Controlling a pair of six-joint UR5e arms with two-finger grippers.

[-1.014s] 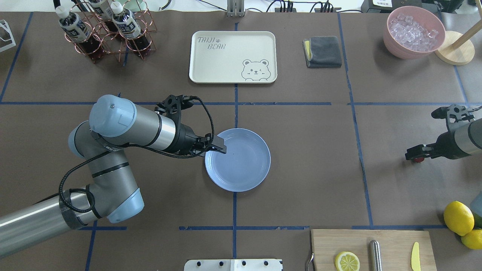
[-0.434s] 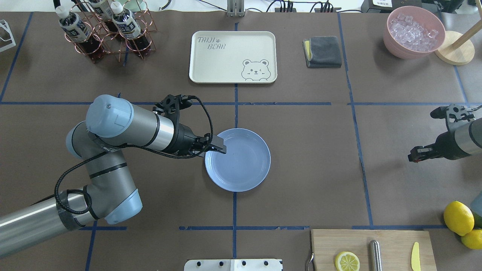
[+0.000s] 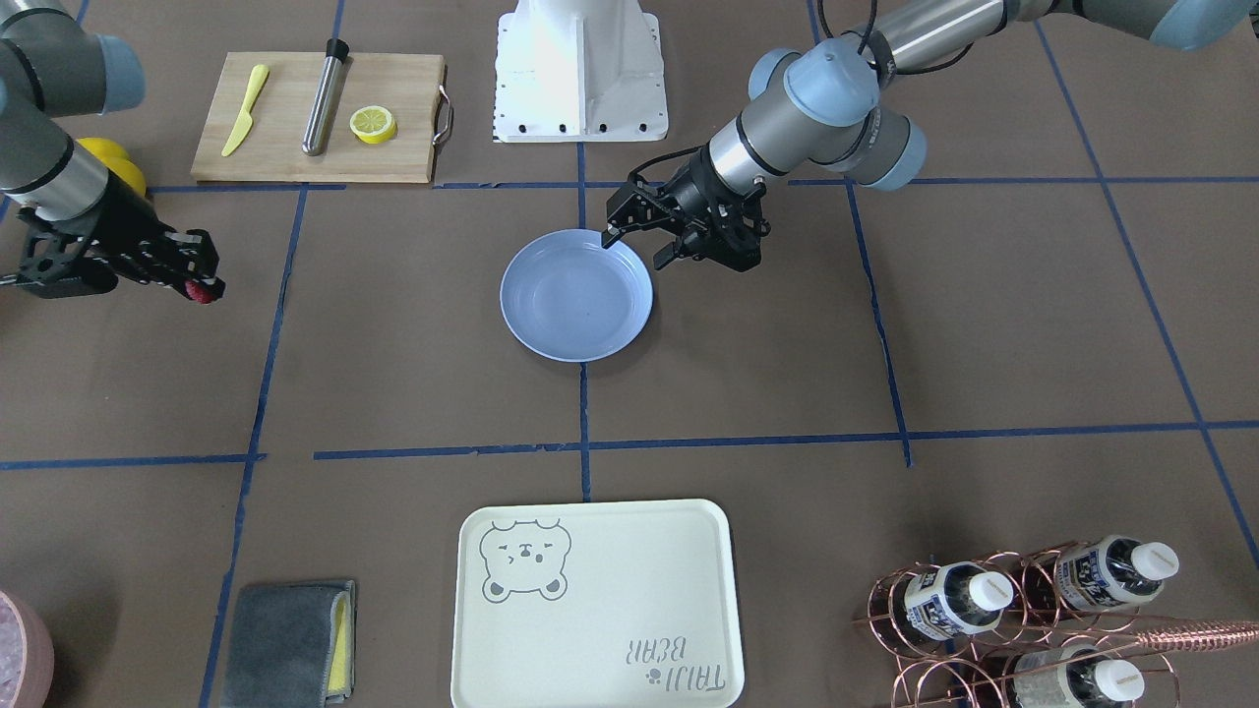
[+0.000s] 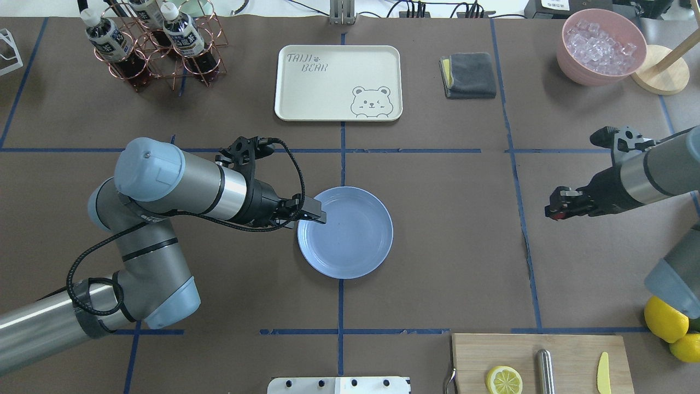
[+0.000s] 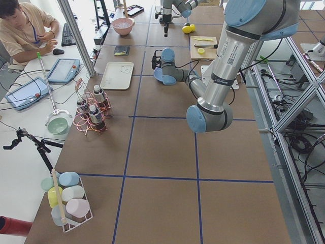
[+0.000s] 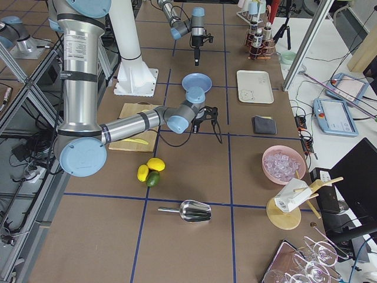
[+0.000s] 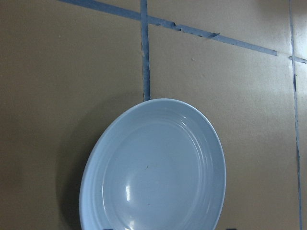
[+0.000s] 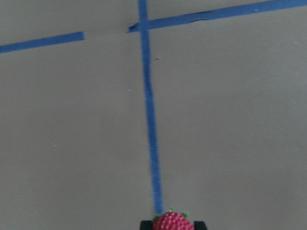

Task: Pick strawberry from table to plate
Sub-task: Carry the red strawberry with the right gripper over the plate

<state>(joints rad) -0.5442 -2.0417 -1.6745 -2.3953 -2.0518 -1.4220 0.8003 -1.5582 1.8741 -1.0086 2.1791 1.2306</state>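
Silver-grey tubular left arm (image 4: 191,180) with pale blue joint caps, looping black cable and black two-finger hand (image 4: 320,217); right arm (image 4: 664,164) alike.

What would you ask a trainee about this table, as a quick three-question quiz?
1. Short answer: which cut fruit lies on the cutting board?
2. Multiple choice: where is the strawberry?
A. on the plate
B. in the right tool
C. on the cutting board
3. True or false: the plate holds nothing.

Key: 1. a lemon half. 2. B. 3. True.
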